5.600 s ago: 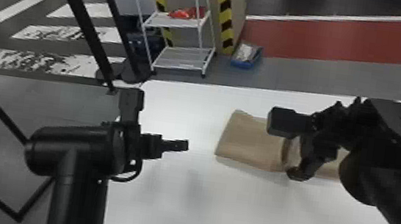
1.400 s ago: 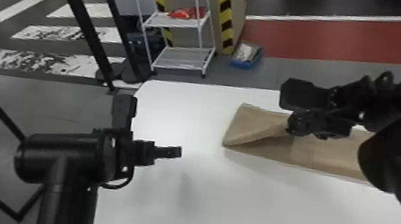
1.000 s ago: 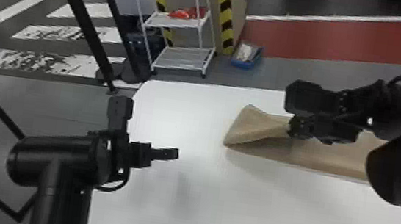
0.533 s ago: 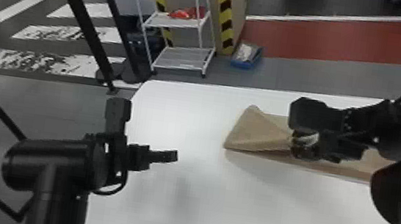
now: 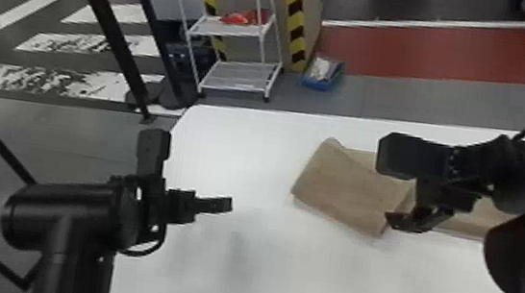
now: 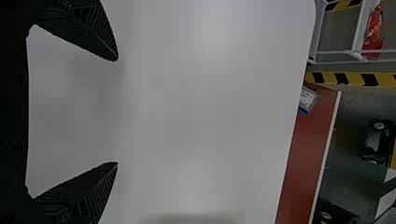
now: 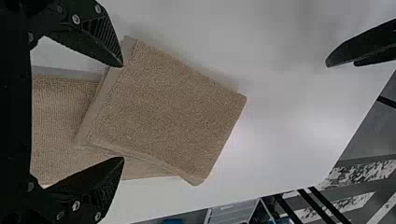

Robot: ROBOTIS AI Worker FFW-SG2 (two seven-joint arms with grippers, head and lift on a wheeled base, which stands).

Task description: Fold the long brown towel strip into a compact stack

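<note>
As we looked down at the work, our right pincer (image 5: 404, 219) was over the brown towel strip (image 5: 344, 183), its two fingers (image 7: 100, 39) spread apart with nothing clamped between them. In its wrist view we saw one fingertip overlapping the hem of the folded end (image 7: 168, 107), though we could not tell whether they touched. That folded end lay to the pincer's left, turned askew on the strip, one corner poking past the strip's edge on our side. Beneath the pincer and off to its right, we had the rest of the strip running on, partly hidden by our arm.

Well apart, to the left of that pincer, we held our left pincer (image 5: 229, 204) above the white table (image 5: 245, 156), its fingers parted too and gripping nothing. Beyond the table, ahead and left of the right pincer, stood a white shelf rack (image 5: 237, 75) with something red (image 5: 239, 18) on it; a blue bin (image 5: 323, 74) sat on the floor beside it, near a striped post (image 5: 295, 17).
</note>
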